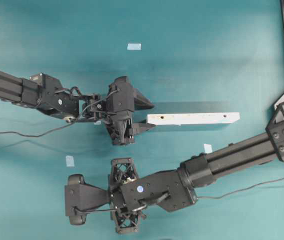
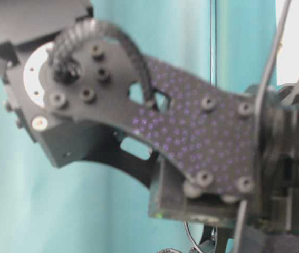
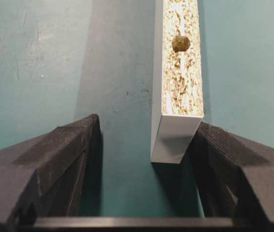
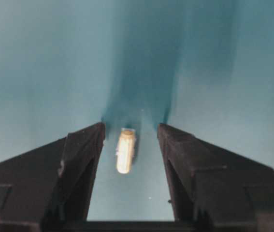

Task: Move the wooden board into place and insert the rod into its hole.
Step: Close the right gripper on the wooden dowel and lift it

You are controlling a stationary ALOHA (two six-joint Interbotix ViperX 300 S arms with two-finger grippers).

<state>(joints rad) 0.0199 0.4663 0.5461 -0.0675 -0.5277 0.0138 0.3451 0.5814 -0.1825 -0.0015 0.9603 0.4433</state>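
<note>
In the overhead view, the wooden board [image 1: 193, 118] is seen lying on the teal table [image 1: 207, 50], standing on its narrow edge and running from the middle toward the right. Its left end is placed between the fingers of the left gripper [image 1: 143, 116], probably so that the board can be steadied or shifted from that end. The right gripper [image 1: 75, 198] is reached across to the lower left part of the table, well apart from the board. Three small pale-blue tape squares [image 1: 134, 46] are scattered on the table; they probably mark positions.

In the table-level view, only a black arm part is shown very close and blurred, so nothing about the jaws can be told from it.

In the left wrist view, the jaws are spread wide. The board end [image 3: 174, 137] stands just beside the right finger [image 3: 233, 169], while a clear gap is left on the other side, so the board is not pinched. A dark hole [image 3: 180, 43] is visible in the speckled face.

In the right wrist view, the rod [image 4: 125, 151] is lying on the table between the two fingers [image 4: 81, 159]. The jaws are partly spread around it, with gaps on both sides; the rod is not yet gripped. It is judged that this placement prepares a pickup.
</note>
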